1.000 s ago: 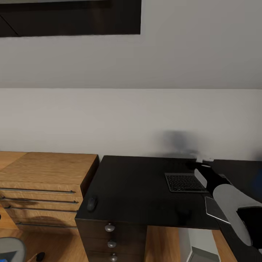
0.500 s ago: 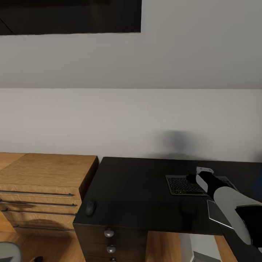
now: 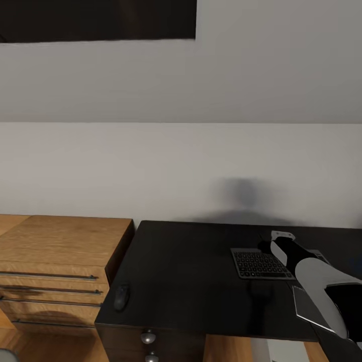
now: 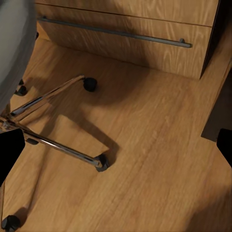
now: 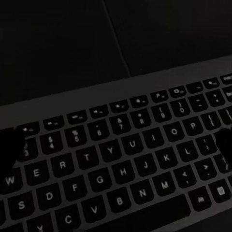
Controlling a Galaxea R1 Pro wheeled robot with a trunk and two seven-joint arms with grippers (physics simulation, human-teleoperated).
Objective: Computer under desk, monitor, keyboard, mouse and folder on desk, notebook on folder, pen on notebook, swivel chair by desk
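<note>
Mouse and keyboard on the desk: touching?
Apart. Head view: mouse sits at the desk's front-left edge, keyboard far across, bare black top between.

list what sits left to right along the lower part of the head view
Wooden drawer unit → mouse on the desk → keyboard → right arm, over the keyboard's right end.
</note>
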